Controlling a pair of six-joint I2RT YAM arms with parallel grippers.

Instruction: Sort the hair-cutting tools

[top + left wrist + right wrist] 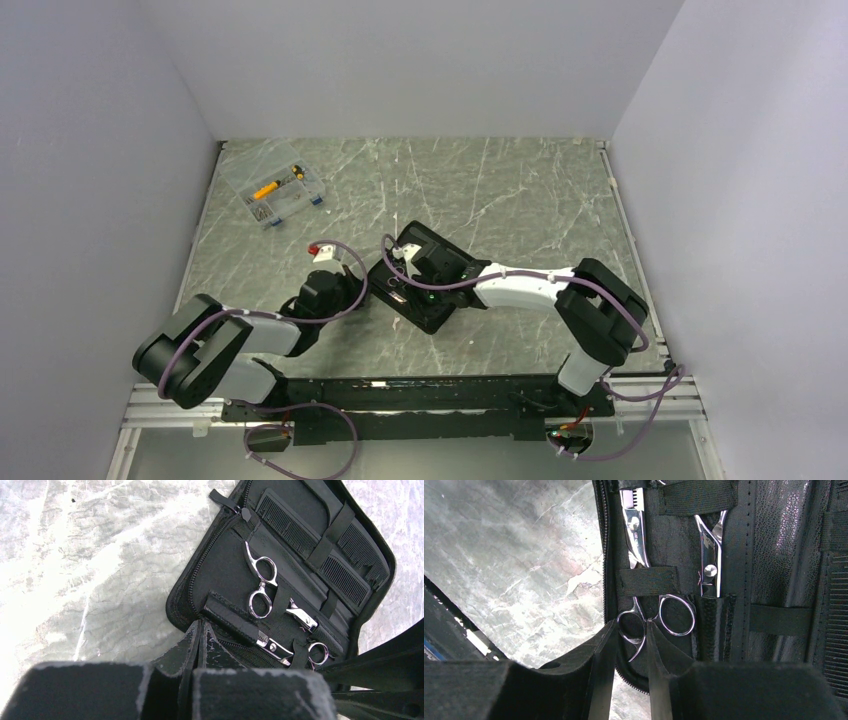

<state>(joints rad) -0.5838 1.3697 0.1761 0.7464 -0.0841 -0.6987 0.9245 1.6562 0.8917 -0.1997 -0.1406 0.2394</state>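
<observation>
The black zip case (437, 243) lies open in the middle of the table. In the left wrist view the case (220, 565) holds a black comb (310, 535) under straps, one pair of silver scissors (262, 587) and a second pair (300, 645) lower down. My left gripper (202, 626) is shut, its tips at the case's near zip edge. In the right wrist view my right gripper (631, 625) is closed round one ring handle of the strapped scissors (636, 535). The other scissors (710, 555) sit beside them, and the comb (836, 630) is at the right edge.
A clear plastic box (273, 192) with yellow and small parts stands at the back left. White walls enclose the marbled table (540, 200) on three sides. Both arms meet at the case, the left gripper (368, 283) beside the right gripper (415, 290).
</observation>
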